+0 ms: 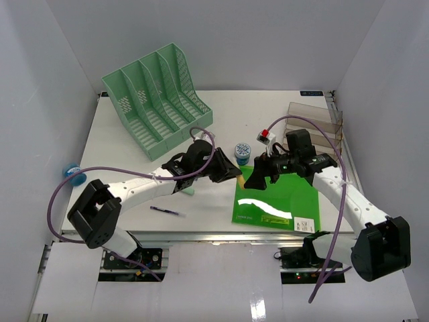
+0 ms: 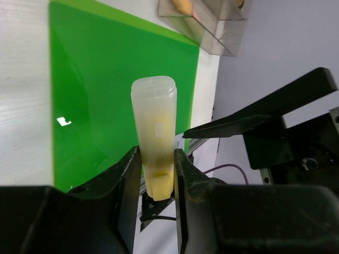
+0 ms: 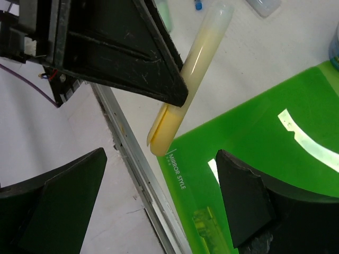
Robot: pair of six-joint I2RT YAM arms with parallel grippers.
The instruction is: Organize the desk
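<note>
The white desk (image 1: 268, 111) carries a glossy green folder (image 1: 278, 201) at its front right. My left gripper (image 1: 228, 171) is shut on a pale yellow marker (image 2: 154, 121), which sticks out past its fingertips over the folder's left edge. In the left wrist view the left gripper (image 2: 157, 159) clamps the marker's lower end. My right gripper (image 1: 265, 171) hangs open just right of the marker's tip. In the right wrist view the right gripper (image 3: 161, 159) is spread wide below the marker (image 3: 196, 58), not touching it. The left fingers (image 3: 132, 53) show above.
A mint file rack (image 1: 155, 99) stands at the back left and a clear tiered organizer (image 1: 315, 124) at the back right. A blue tape roll (image 1: 242, 151) sits mid-desk. A purple pen (image 1: 165, 210) lies near the front rail (image 3: 132, 159).
</note>
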